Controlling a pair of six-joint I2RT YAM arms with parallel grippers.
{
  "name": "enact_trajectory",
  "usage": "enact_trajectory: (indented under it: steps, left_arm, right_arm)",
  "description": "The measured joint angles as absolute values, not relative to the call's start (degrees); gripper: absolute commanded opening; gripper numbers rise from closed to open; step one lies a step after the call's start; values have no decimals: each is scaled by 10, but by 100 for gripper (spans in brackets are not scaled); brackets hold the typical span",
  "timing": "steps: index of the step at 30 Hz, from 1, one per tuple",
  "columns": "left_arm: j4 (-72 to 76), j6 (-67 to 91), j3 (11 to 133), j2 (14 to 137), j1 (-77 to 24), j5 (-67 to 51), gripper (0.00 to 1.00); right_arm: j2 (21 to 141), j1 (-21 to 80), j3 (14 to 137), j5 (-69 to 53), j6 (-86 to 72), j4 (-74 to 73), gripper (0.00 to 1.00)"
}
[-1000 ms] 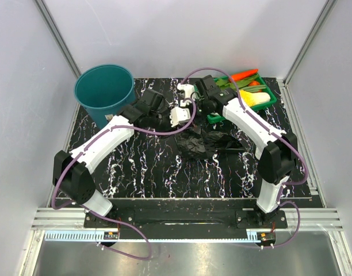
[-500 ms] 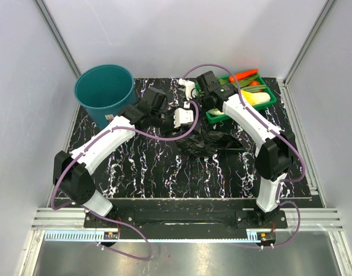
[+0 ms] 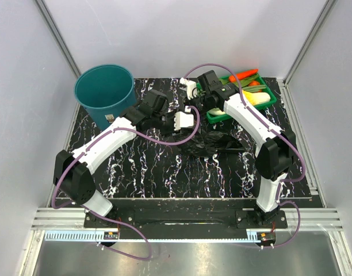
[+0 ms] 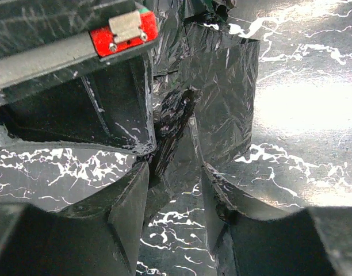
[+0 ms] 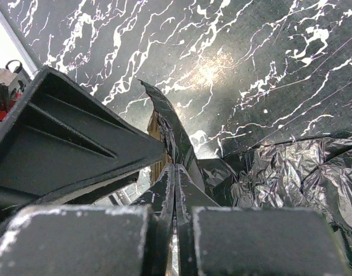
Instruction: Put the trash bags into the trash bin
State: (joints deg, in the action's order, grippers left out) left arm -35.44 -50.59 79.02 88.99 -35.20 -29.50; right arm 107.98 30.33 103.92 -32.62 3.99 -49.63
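1. Mid-table, a little right of centre, the trash bags (image 3: 209, 141) lay in a crumpled black heap on the marbled table (image 3: 136, 167). They sat just near of the green vegetable tray (image 3: 273, 99) and well apart from the trash bin (image 3: 92, 109) at the far left.
2. Right gripper (image 5: 175, 172) was fully closed, pinching a thin fold of the black film. A strip of film stood up out of the pinch.
3. Left gripper (image 4: 175, 170) was about half open, close beside the right one, with its fingers straddling a hanging strand of the same film. The strand ran through the gap and no clamp on it was visible.
4. Step in hand, as I read it: pickup. The right arm held a corner up while the left lined up for a second grip.
5. The bin looked empty from above, so this was early in the task.
6. Next move calls for the left jaws to close on the strand. Both arms then need to lift until the floppy film clears the table, carry it left and far over the bin rim, and let go.
7. Risk: the glossy film could slip out or trail and snag on the rim.
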Motion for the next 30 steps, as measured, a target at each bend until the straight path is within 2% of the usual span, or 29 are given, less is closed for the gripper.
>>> enact_trajectory:
  steps: [9,21,24,28,29,30]
  left_arm:
    - [-349,-509,776,890,-352,-293,36]
    - [-315,-509,771,898,-352,-276,39]
    - [-309,-509,771,905,-352,-270,32]
    - [-298,-512,766,910,-354,-262,5]
    - [-298,-510,764,911,-355,-261,0]
    - [-298,-509,764,911,-356,-260,0]
  right_arm:
    - [1080,298,1039,-328,35,-496,0]
    - [1080,298,1039,-342,27,-496,0]
    - [1080,298,1039,-342,26,-496,0]
    - [1080,298,1039,-346,26,-496,0]
    - [1080,298,1039,-346,26,-496,0]
    - [1080,297,1039,-346,26,-496,0]
